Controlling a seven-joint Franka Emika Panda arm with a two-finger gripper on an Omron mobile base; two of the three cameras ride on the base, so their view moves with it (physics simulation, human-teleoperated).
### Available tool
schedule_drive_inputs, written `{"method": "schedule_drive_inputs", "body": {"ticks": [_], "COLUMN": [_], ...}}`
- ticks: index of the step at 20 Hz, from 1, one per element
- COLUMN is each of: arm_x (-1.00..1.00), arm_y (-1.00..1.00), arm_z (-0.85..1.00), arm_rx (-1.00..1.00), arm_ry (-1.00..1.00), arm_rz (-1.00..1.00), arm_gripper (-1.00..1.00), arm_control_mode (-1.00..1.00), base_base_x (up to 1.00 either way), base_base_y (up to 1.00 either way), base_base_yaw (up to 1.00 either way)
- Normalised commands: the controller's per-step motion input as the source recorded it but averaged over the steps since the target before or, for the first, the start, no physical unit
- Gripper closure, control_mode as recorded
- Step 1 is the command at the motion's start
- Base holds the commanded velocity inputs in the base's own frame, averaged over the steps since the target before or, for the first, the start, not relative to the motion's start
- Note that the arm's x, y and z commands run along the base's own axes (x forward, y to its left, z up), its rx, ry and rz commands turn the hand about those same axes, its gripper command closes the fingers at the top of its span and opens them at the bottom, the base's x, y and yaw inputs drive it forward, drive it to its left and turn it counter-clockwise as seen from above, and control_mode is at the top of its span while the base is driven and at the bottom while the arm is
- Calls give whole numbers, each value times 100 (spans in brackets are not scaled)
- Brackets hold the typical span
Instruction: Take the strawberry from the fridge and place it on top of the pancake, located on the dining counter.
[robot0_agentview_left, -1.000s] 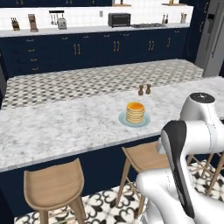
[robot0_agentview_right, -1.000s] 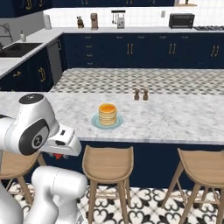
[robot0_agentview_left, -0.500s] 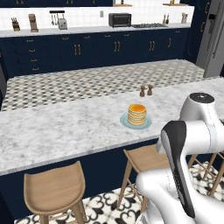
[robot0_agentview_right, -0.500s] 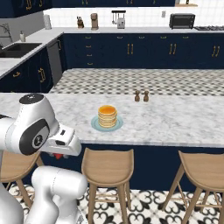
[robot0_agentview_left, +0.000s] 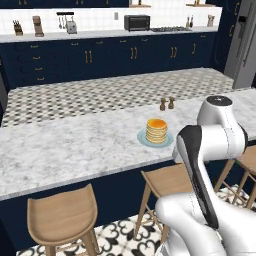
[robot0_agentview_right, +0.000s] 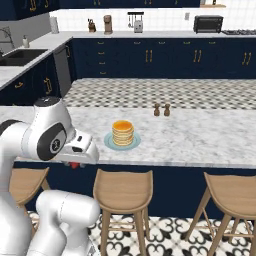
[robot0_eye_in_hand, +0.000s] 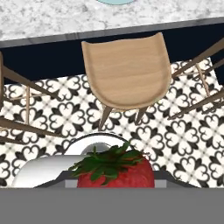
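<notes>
Views of the dining counter (robot0_agentview_left: 75, 145) now steady: base holding still, only the arm moving, transport underway. Pancake (robot0_agentview_right: 122, 132) sits mid-counter near the front edge. Gripper (robot0_agentview_right: 75, 164) hangs below that edge, apparently off left, fingers clamped on the strawberry (robot0_eye_in_hand: 114, 170).

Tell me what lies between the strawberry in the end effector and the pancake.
In the hand view, a wooden stool stands above the strawberry; beyond it runs the dining counter edge toward the pancake.

You have the strawberry (robot0_eye_in_hand: 114, 169), red with green leaves up, at 6 o'clock in the hand view. The pancake (robot0_agentview_left: 156, 130) stack sits on its pale blue plate on the dining counter (robot0_agentview_left: 75, 145), near the front edge.
</notes>
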Motion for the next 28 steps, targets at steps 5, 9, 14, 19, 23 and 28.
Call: {"method": "schedule_drive_inputs", "body": {"ticks": [5, 9, 14, 19, 23, 28], "arm_x": [100, 100, 100, 100, 100, 91], "arm_y": [4, 2, 0, -2, -1, -37], "arm_z": [26, 15, 20, 0, -16, -59], "arm_rx": [0, 1, 7, 4, 1, 2], "arm_ry": [14, 1, -3, 0, -3, -6], "arm_rz": [-2, -8, 0, -1, 0, 0], "arm_gripper": [100, 100, 100, 100, 100, 100], "arm_control_mode": [-100, -100, -100, -100, -100, -100], "base_base_x": [0, 0, 0, 0, 0, 0], "base_base_y": [0, 0, 0, 0, 0, 0], "base_base_yaw": [0, 0, 0, 0, 0, 0]}}
